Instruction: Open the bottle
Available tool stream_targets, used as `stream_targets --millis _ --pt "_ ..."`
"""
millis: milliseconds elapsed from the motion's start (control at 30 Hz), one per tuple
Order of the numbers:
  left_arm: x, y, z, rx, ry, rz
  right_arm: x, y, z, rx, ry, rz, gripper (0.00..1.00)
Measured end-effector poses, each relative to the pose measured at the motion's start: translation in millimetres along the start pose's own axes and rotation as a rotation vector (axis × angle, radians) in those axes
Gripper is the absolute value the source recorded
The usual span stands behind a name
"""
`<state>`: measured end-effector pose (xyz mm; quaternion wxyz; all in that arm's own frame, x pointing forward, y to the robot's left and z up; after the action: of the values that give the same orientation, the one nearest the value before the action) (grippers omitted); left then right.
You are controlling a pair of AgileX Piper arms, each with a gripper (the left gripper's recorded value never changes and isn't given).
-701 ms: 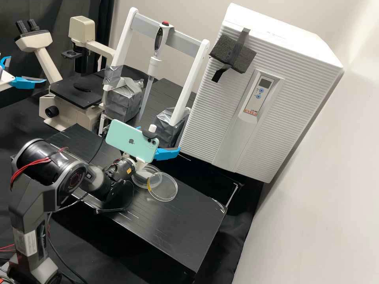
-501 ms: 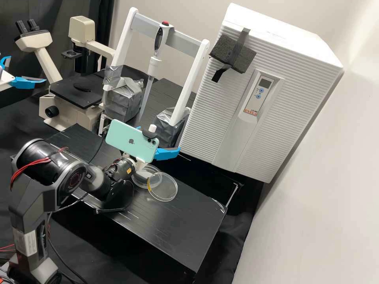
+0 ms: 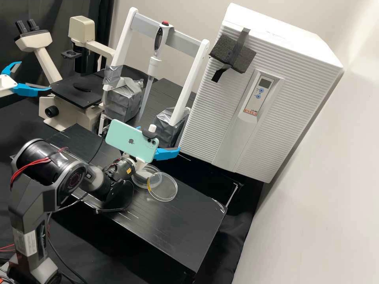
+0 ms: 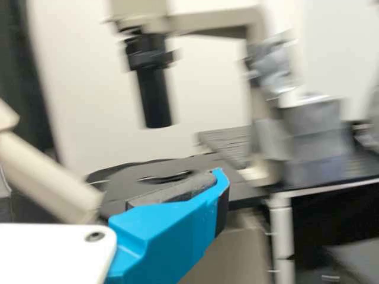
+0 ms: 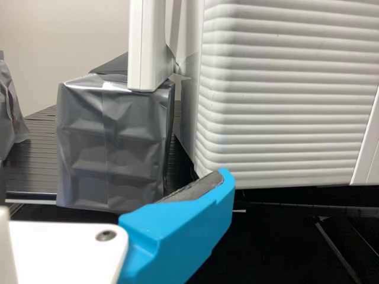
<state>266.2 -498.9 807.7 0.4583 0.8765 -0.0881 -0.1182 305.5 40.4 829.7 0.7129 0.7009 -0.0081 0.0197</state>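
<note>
Two arms work a black laboratory bench (image 3: 15, 122). The left gripper (image 3: 35, 76) hangs at the bench's far-left edge beside a beige microscope (image 3: 59, 106), its blue fingers (image 3: 29, 88) spread wide apart and gripping nothing. The right gripper (image 3: 160, 141) is on the near arm, which carries a mint-green phone (image 3: 130, 140). It hovers above a black platform (image 3: 177, 225), near a tape-wrapped weight (image 3: 169, 124) and a white ribbed cabinet (image 3: 276, 98), and its jaws are likewise released. A small white-capped piece (image 3: 152, 127) shows at the phone's upper edge; whether this is the bottle cannot be told. Two clear petri dishes (image 3: 164, 190) lie overlapping on the platform just below the phone. Behind, a pipette (image 3: 152, 67) hangs in a white stand (image 3: 189, 83).
</note>
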Motion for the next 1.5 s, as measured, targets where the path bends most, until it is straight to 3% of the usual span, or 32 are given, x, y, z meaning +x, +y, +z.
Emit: stream_targets --millis 133,234,334,567,767,934,1001,1502 --pt "-5.9 -3.2 20.4 -0.047 -0.117 -0.012 0 0.0 0.0 0.0 0.0 0.0 1.0" --pt "-8.1 -8.0 34.0 -0.067 -0.183 -0.036 0 0.0 0.0 0.0 0.0 0.0 1.0" --pt "-10.0 -11.7 47.3 -0.062 -0.247 -0.056 0 0.0 0.0 0.0 0.0 0.0 1.0" --pt "-13.2 -15.9 63.4 -0.048 -0.33 -0.079 0 0.0 0.0 0.0 0.0 0.0 1.0" --pt "-17.9 -21.4 67.2 -0.028 -0.366 -0.109 0 0.0 0.0 0.0 0.0 0.0 1.0" --pt "-16.9 -25.3 67.6 -0.033 -0.368 -0.125 0 0.0 0.0 0.0 0.0 0.0 1.0" --pt "-16.2 -28.3 67.8 -0.05 -0.367 -0.139 0 0.0 0.0 0.0 0.0 0.0 1.0" --pt "-15.4 -30.2 63.8 -0.059 -0.36 -0.15 0 0.0 0.0 0.0 0.0 0.0 1.0"
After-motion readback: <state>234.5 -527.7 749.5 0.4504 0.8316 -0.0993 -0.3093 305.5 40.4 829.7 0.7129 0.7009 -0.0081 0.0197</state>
